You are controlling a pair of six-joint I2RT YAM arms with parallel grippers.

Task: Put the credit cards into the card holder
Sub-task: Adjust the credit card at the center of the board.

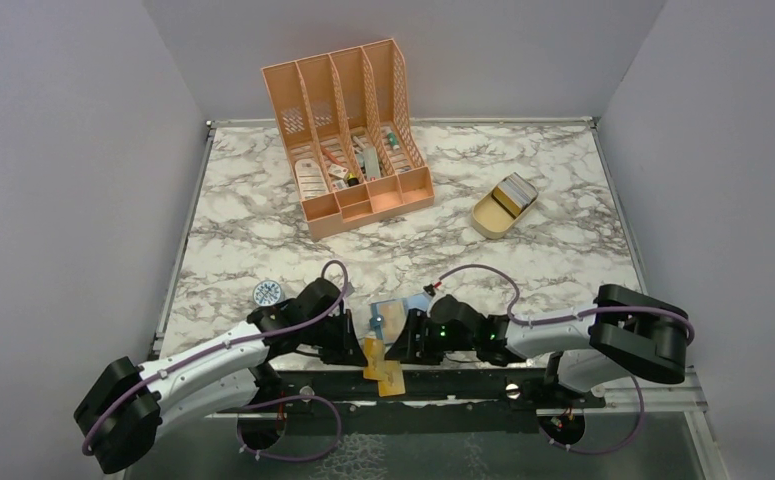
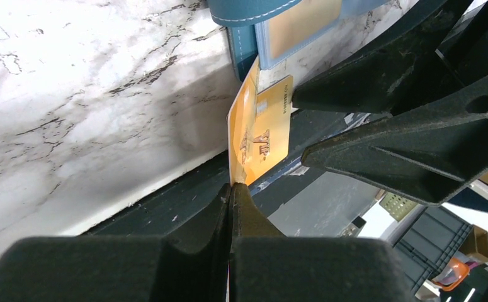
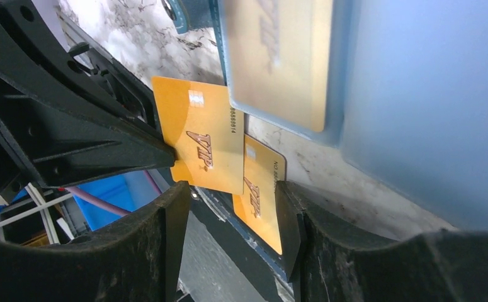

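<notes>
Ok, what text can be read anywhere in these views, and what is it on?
"VIP": on the gold card pinched in the jaws of the left gripper.
"VIP": on the second gold card next to it.
Digits along the long edge of both: too small to read with certainty.
Lettering on the third card in the card holder: blurred behind the pocket, but "VIP" can still be made out.

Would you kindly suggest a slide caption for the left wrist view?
Left claw shut on a gold credit card at the table edge, beside the open teal card holder.
</notes>
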